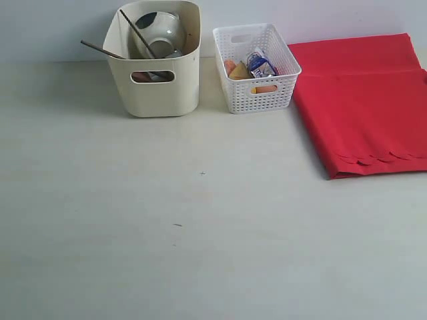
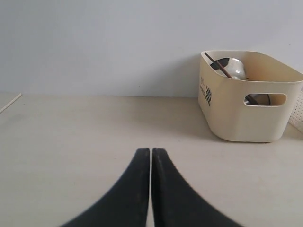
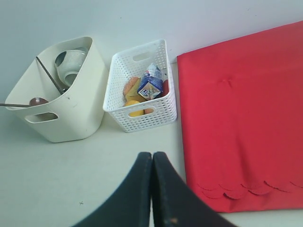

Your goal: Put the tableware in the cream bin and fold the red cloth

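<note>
The cream bin (image 1: 155, 97) stands at the back left of the table. Inside it the white bowl (image 1: 162, 30) leans on its side, with dark chopsticks (image 1: 137, 33) and a spoon handle (image 1: 100, 49) sticking out over the rim. The red cloth (image 1: 363, 100) lies flat at the right, its scalloped edge on top toward the front. Neither arm shows in the exterior view. My left gripper (image 2: 151, 151) is shut and empty above bare table, with the bin (image 2: 236, 113) ahead of it. The right gripper (image 3: 152, 155) is also shut and empty, hanging between the bin (image 3: 71, 113) and the cloth (image 3: 241, 127).
A white lattice basket (image 1: 257, 87) stands between the bin and the cloth, holding a blue-white milk carton (image 1: 260, 65) and food items. A wall runs close behind the containers. Bare table stretches across the front and left.
</note>
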`<state>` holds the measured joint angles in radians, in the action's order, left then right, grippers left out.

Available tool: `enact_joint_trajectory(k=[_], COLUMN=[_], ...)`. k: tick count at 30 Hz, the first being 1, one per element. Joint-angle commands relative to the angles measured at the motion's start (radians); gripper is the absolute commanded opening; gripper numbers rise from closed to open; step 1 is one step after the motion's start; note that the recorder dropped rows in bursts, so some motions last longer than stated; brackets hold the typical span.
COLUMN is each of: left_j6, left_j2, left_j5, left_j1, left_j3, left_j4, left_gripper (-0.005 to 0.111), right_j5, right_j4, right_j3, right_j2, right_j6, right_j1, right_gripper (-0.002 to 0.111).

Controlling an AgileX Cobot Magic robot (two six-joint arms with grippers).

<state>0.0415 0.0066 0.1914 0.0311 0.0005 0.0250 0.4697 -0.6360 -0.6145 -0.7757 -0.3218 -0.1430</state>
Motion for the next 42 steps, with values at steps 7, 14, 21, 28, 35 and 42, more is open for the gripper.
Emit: enact_joint_trajectory(k=[7, 14, 21, 28, 35, 42], left_j6=[-0.003, -0.003, -0.003, -0.003, -0.003, -0.003], left_j2=[-0.007, -0.007, -0.007, -0.007, -0.007, -0.007], left_j5=[-0.003, -0.003, -0.003, -0.003, -0.003, -0.003], left_j1=[-0.003, -0.003, -0.003, -0.003, -0.003, -0.003], left_j3=[-0.001, -0.001, -0.001, -0.001, -0.001, -0.001], left_j4=[-0.015, -0.015, -0.015, -0.015, -0.015, -0.015], left_gripper=[0.004, 0.004, 0.004, 0.004, 0.004, 0.004], right_j5=[-0.005, -0.044, 0.057, -0.213, -0.441, -0.559], right_j4=[0.0, -0.012, 0.001, 0.006, 0.29, 0.724], right_j3=[0.005, 0.005, 0.126, 0.361, 0.496, 0.604], right_j2=[0.008, 0.008, 0.039, 0.162, 0.238, 0.313], right_j6=[-0.007, -0.013, -0.086, -0.106, -0.035, 0.359], right_j1=[-0.003, -0.003, -0.003, -0.003, -0.003, -0.003], right_gripper=[0.0, 0.0, 0.0, 0.0, 0.0, 0.0])
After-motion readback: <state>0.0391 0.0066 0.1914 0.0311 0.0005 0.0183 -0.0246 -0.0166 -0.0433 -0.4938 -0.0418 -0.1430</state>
